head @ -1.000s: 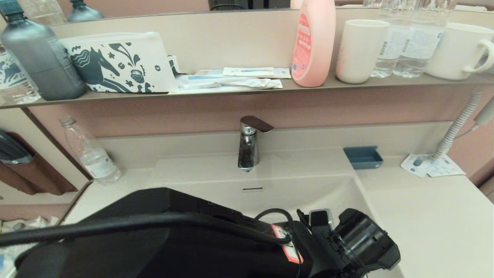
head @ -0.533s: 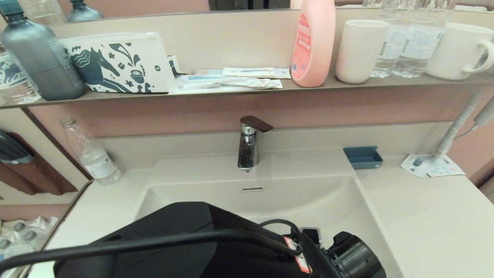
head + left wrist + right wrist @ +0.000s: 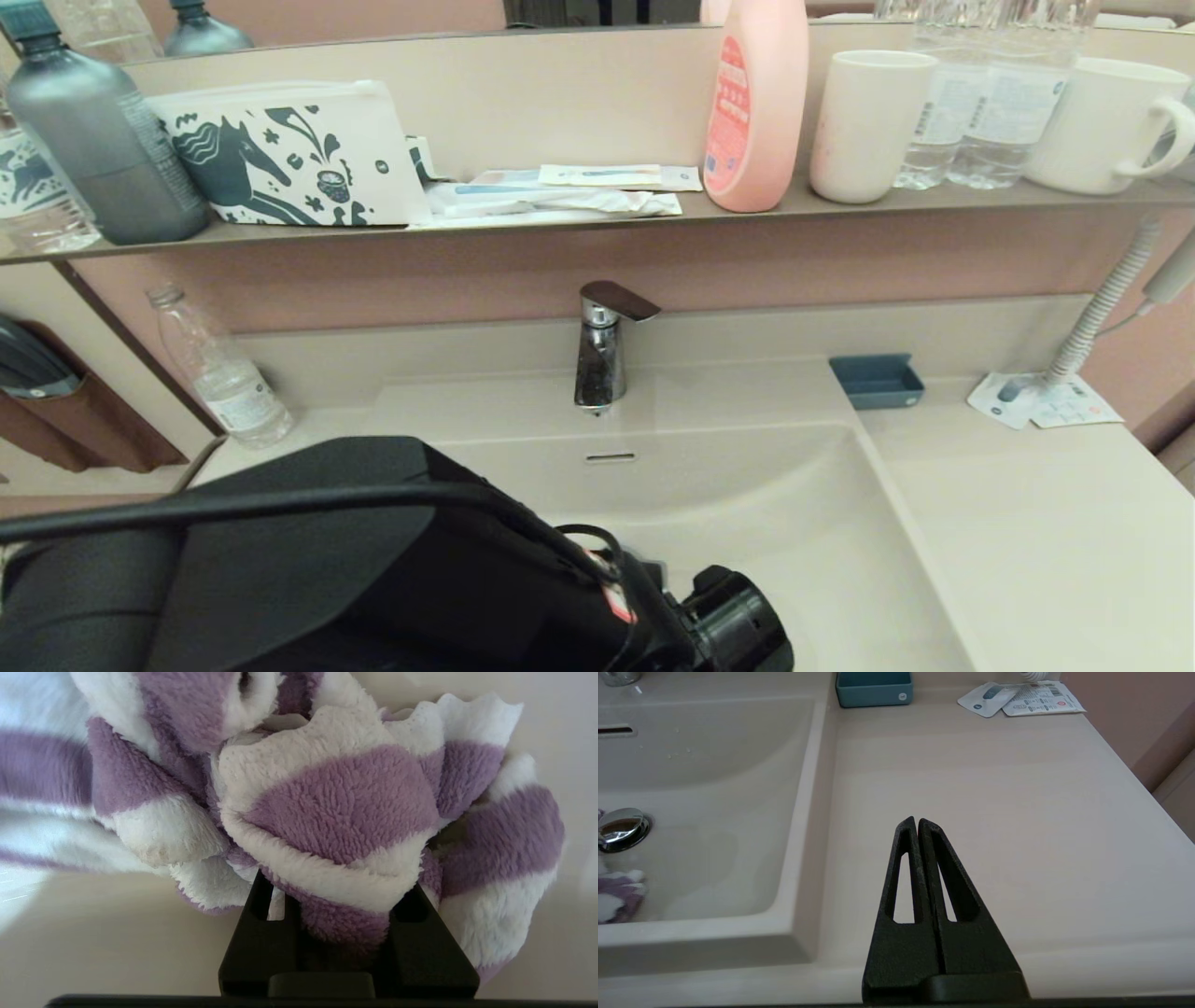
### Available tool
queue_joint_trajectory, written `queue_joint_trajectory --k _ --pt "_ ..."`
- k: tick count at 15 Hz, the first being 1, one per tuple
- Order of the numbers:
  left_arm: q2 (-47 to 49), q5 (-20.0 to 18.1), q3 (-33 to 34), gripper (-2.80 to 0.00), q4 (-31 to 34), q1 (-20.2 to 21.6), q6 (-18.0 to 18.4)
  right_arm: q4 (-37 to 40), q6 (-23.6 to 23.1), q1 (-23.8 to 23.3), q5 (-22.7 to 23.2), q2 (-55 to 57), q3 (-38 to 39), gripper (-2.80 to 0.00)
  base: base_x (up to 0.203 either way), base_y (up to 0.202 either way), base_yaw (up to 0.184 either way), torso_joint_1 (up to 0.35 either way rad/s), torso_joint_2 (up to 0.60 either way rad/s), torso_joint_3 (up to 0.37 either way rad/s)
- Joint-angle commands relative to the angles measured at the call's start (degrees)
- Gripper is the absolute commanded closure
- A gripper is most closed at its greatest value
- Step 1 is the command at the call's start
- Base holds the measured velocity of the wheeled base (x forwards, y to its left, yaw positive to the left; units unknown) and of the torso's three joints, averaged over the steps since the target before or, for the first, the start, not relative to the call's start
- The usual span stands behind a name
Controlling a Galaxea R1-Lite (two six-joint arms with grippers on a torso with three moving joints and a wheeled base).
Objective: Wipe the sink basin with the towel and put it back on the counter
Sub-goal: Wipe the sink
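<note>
The left gripper [image 3: 343,914] has its black fingers clamped on a bunched fold of the towel [image 3: 327,807], whose purple and white stripes spill out to both sides and fill the upper half of the left wrist view, pressed against the pale floor of the sink basin [image 3: 794,523]. In the head view the left arm fills the lower left of the frame, reaching down and across into the basin, its wrist end low at bottom centre. The right gripper [image 3: 917,823] hangs just above the counter [image 3: 1017,812], lower centre of its own view, fingers pressed together on nothing. At that view's left edge a scrap of towel lies below the chrome drain plug [image 3: 619,828], close to it. The basin's right half and the counter beyond its rim lie bare up to the blue tray [image 3: 876,380].
</note>
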Motion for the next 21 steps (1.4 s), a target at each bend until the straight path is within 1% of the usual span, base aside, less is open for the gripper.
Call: queue_joint_trajectory --k 1,4,7,8,9,10,12,14,16,17,20,21 --pt "-2.75 0.17 3.83 0.0 0.27 3.3 0.01 0.01 0.02 0.02 -0.01 0.0 0.0 0.0 0.0 0.0 0.0 0.0 0.0 0.0" --pt "-7.64 -0.03 10.99 0.0 -0.02 7.98 1.23 0.01 0.02 0.02 -0.01 0.0 0.0 0.0 0.0 0.0 0.0 0.0 0.0 0.0" --pt "-8.45 -0.12 17.27 0.0 -0.63 11.41 3.03 0.01 0.02 0.02 -0.01 0.0 0.0 0.0 0.0 0.0 0.0 0.0 0.0 0.0" --pt "-8.77 -0.08 19.25 0.0 -2.51 12.48 3.92 0.0 0.02 0.02 -0.01 0.0 0.0 0.0 0.0 0.0 0.0 0.0 0.0 0.0" --pt "-9.83 0.01 20.87 0.0 -5.97 13.67 6.42 0.01 0.02 0.02 -0.01 0.0 0.0 0.0 0.0 0.0 0.0 0.0 0.0 0.0" --pt "-10.86 0.18 21.88 0.0 -9.98 15.42 10.06 0.0 0.02 -0.03 -0.01 0.0 0.0 0.0 0.0 0.0 0.0 0.0 0.0 0.0" --pt "-11.26 2.09 22.33 0.0 -17.44 18.79 16.11 0.0 0.02 0.01 -0.01 0.0 0.0 0.0 0.0 0.0 0.0 0.0 0.0 0.0" --pt "-11.36 2.75 22.48 0.0 -22.32 21.5 22.09 0.01 0.02 0.02 -0.01 0.0 0.0 0.0 0.0 0.0 0.0 0.0 0.0 0.0" --pt "-12.09 2.81 22.59 0.0 -25.25 25.04 29.0 -0.05 0.02 0.02 -0.01 0.0 0.0 0.0 0.0 0.0 0.0 0.0 0.0 0.0" --pt "-11.93 2.93 22.49 0.0 -27.81 26.21 30.79 -0.08 0.02 0.02 -0.01 0.0 0.0 0.0 0.0 0.0 0.0 0.0 0.0 0.0" --pt "-10.93 3.37 22.72 0.0 -33.18 25.99 31.1 0.01 0.02 0.02 -0.01 0.0 0.0 0.0 0.0 0.0 0.0 0.0 0.0 0.0" --pt "-10.82 3.43 22.56 0.0 -35.85 25.55 31.08 -0.08 0.02 0.02 -0.01 0.0 0.0 0.0 0.0 0.0 0.0 0.0 0.0 0.0"
